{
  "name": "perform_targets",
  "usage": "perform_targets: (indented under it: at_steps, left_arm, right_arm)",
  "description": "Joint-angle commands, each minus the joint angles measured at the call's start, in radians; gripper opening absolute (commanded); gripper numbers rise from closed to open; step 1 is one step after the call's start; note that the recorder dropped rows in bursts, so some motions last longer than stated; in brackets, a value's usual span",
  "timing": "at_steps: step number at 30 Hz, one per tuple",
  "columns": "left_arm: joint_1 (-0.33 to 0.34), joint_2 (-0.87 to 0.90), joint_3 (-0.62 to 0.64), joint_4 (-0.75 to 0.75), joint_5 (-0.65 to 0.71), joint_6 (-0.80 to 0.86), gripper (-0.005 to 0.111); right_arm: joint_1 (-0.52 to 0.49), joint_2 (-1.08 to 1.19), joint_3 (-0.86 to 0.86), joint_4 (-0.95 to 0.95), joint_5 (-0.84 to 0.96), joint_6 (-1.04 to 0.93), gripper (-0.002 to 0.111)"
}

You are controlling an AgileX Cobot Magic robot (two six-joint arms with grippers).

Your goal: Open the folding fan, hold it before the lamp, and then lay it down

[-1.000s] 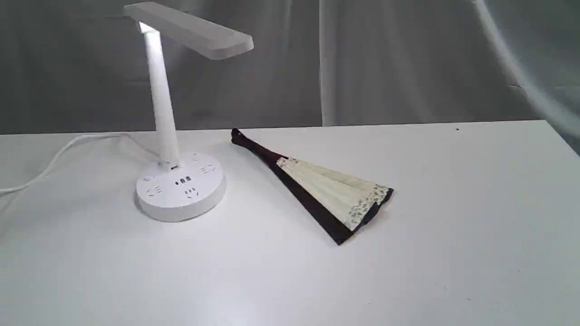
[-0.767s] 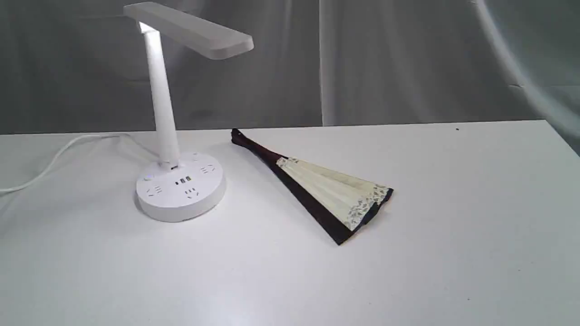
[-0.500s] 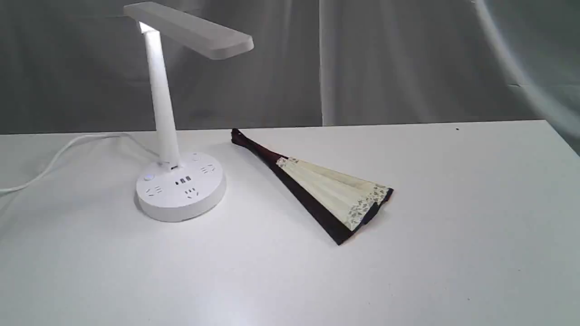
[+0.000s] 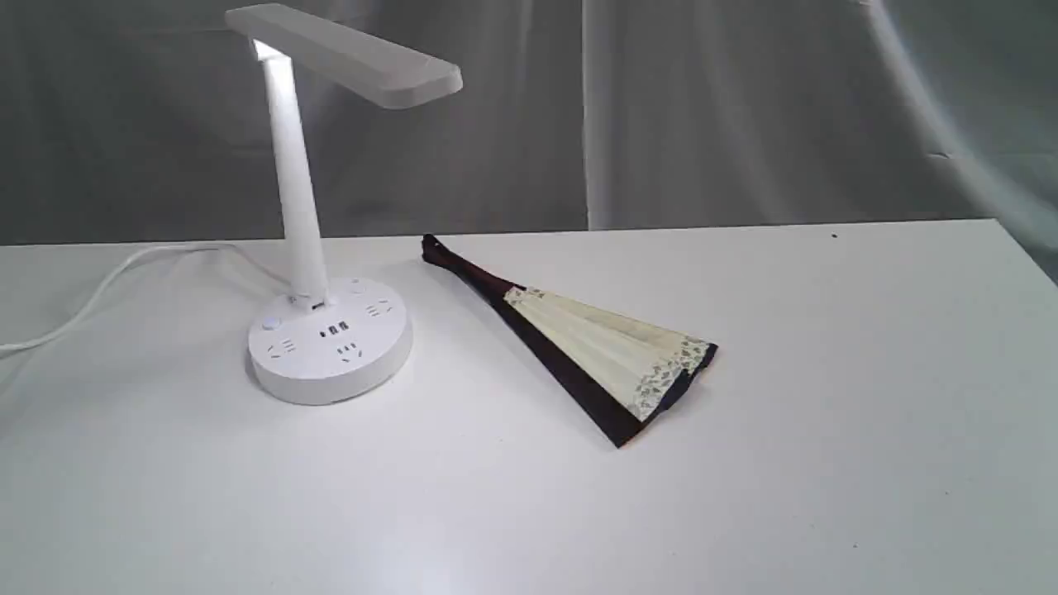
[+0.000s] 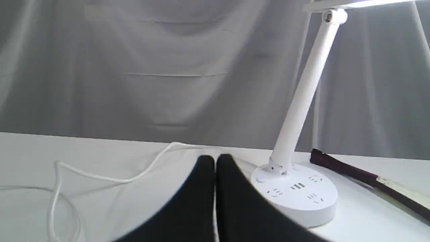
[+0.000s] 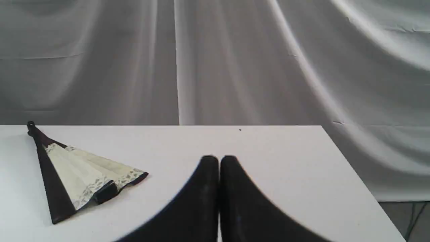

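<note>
1. Both grippers appear only in their own wrist views. The left gripper (image 5: pixel 215 159) has its two black fingers pressed together with nothing between them. It sits well above the white table (image 4: pixel 826 372), and the lamp's base is just beyond its tips.
2. The right gripper (image 6: pixel 219 159) is likewise pressed together and holds nothing. It faces the table's far edge, well apart from the fan.
3. The folding fan (image 4: pixel 603 351) lies flat on the table and is only partly spread. Its rounded pivot end points toward the back edge, near the lamp's post. Its wide end, with the patterned border, points toward the front right. Dark maroon guards frame the cream pleats.
4. The lamp (image 4: pixel 297 207) stands upright to the fan's left, near it but not touching. Its head is lit, and its round base shows sockets and USB ports.
5. A white cord (image 4: pixel 107 285) trails from the base off the left side.
6. A grey draped curtain (image 4: pixel 744 107) hangs behind the table.
7. Nothing lies between the right gripper and the fan.
</note>
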Motion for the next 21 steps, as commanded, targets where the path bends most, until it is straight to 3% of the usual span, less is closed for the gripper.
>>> perform_targets:
  at_steps: [1, 8, 15, 21]
  left_arm:
    - [0.001, -0.004, -0.074, -0.010, 0.058, -0.014, 0.000]
    - [0.001, -0.004, -0.215, -0.012, 0.176, -0.016, 0.000]
    - [0.001, -0.004, -0.383, -0.012, 0.437, -0.095, 0.000]
    - [0.001, -0.004, -0.430, -0.008, 0.398, -0.090, 0.000]
  right_arm:
    - [0.000, -0.004, -0.051, 0.010, -0.019, -0.001, 0.000]
    - [0.000, -0.004, -0.150, 0.010, -0.007, 0.001, 0.000]
    - [0.000, -0.004, -0.220, 0.010, 0.045, 0.003, 0.000]
    - [0.000, -0.004, -0.242, 0.019, 0.099, 0.036, 0.000]
